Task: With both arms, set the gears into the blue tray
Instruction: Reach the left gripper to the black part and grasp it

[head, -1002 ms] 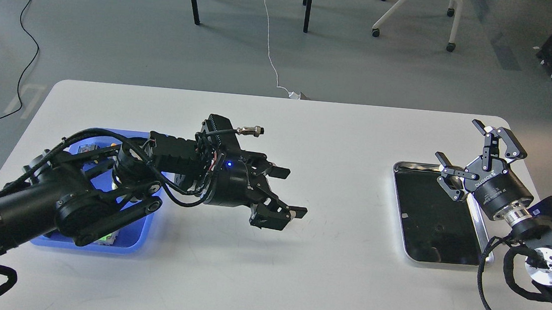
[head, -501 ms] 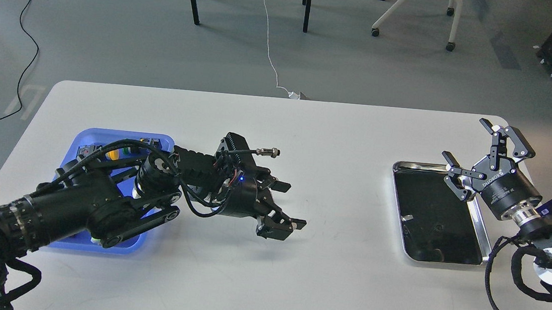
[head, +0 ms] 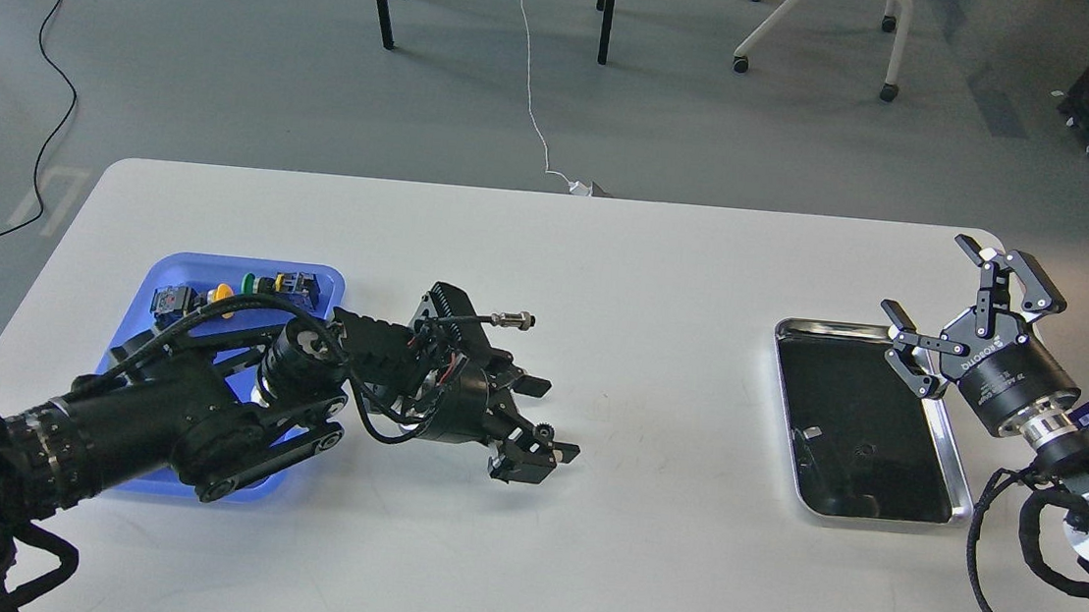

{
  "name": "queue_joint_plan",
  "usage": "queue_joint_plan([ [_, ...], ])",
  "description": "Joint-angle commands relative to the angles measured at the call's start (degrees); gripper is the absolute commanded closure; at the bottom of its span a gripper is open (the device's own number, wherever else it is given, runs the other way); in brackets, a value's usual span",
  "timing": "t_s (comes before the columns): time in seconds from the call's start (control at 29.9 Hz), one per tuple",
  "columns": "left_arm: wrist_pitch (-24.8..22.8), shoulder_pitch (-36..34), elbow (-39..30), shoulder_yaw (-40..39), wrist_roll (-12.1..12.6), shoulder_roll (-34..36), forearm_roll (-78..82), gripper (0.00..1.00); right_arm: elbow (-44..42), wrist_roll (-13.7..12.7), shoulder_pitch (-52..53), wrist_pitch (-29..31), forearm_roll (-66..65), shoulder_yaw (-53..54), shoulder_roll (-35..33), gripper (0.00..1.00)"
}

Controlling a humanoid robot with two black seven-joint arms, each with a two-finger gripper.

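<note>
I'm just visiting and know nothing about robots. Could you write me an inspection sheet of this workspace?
Surface: white table.
Job's things: gear on the table; blue tray at left; possibly a second gear, faint, in the steel tray.
Clutter: push-button switches in the blue tray.
Grippers: left gripper open, fingers either side of the gear; right gripper open, empty.
Cables: white cable, black cable, on the floor.
Surroundings: wheeled chair base.

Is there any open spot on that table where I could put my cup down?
Yes: the white table is bare between the left gripper and the steel tray, and along its far edge. It is crowded at the blue tray, where the left arm lies.
</note>
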Motion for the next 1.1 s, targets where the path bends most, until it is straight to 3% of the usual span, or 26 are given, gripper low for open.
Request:
queue_joint_plan([
  [0.0,0.0,0.6,0.9,-0.1,0.0,0.0,0.0,0.16,0.1,0.0,-0.2,0.0,0.0,0.1,-0.6,0.02],
  [0.27,0.0,1.5,1.2,-0.1,0.0,-0.1,0.0,0.25,0.1,0.0,-0.3,0.0,0.0,0.1,-0.9,0.02],
  [0.4,0.1,1.5,1.7,-0.1,0.0,-0.1,0.0,0.39,0.1,0.0,-0.3,0.0,0.0,0.1,-0.9,0.02],
  [0.53,0.0,1.5,1.7,-0.1,0.0,0.1,0.0,0.63,0.1,0.0,-0.3,0.0,0.0,0.1,-0.9,0.02],
  [0.8,0.1,1.5,1.7,-0.1,0.0,-0.2,0.0,0.84,0.1,0.0,-0.3,0.0,0.0,0.1,-0.9,0.02],
  [1.07,0.5,1.3,1.6,-0.3,0.0,-0.2,0.0,0.87,0.1,0.0,-0.3,0.0,0.0,0.1,-0.9,0.02],
])
